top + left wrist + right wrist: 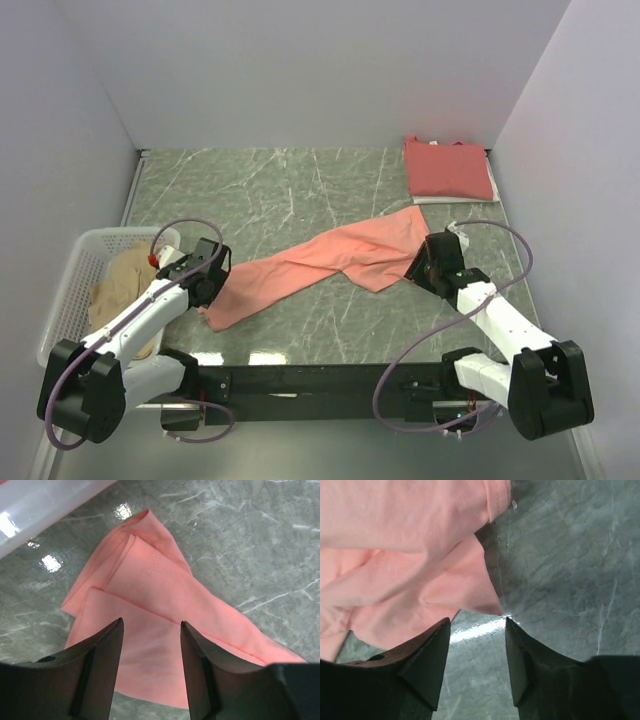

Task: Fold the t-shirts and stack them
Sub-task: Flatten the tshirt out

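- Cloth: soft salmon t-shirt (320,262), a long creased strip on the marbled counter (260,190), between both tools.
- Left tool (151,625): parted, empty, over its layered end.
- Right tool (477,622): parted, empty, beside a pointed corner.

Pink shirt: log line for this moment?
pink shirt: diagonal, unfolded | left hand: open, over one end | right hand: open, at other end | folded shirt: far right corner

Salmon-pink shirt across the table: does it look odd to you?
Yes. The salmon-pink t-shirt lies bunched into a crooked diagonal strip on the green marble table, not spread flat, unlike the neatly folded coral shirt in the far right corner.
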{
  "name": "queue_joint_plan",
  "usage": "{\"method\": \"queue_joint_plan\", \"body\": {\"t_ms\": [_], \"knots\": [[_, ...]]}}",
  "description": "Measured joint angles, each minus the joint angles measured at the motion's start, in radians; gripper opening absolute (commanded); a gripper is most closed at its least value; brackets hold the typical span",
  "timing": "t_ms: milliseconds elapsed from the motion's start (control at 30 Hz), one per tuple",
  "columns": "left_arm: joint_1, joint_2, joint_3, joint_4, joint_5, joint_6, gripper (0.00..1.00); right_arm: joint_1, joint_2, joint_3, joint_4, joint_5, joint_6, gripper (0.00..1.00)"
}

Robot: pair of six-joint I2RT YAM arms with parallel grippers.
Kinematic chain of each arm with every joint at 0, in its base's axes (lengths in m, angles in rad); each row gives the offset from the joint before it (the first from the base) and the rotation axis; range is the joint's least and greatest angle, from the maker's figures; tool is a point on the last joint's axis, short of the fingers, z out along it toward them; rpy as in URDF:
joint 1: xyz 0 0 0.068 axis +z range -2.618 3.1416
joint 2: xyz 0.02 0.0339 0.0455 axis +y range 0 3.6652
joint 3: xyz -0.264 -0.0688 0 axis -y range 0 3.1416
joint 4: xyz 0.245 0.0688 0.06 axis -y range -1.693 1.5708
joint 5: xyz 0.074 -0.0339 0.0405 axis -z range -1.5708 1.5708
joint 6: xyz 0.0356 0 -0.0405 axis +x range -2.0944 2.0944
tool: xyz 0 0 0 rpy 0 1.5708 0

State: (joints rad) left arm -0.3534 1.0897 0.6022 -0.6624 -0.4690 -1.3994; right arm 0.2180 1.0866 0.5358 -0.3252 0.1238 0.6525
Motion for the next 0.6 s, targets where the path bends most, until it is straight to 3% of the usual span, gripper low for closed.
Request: {"method": "queue_joint_plan", "body": {"t_ms": [167, 400, 600], "knots": [[0.001, -0.014, 0.000, 0.005, 0.000, 0.009, 0.54, 0.000, -0.012, -0.020, 0.061, 0.008, 0.020, 0.64], [0.010, -0.016, 0.000, 0.008, 0.001, 0.029, 0.54, 0.000, 0.118, -0.014, 0.140, -0.009, 0.033, 0.61], [0.023, -0.024, 0.000, 0.014, 0.005, 0.045, 0.55, 0.000, 0.116, -0.013, 0.138, -0.013, 0.035, 0.61]]}}
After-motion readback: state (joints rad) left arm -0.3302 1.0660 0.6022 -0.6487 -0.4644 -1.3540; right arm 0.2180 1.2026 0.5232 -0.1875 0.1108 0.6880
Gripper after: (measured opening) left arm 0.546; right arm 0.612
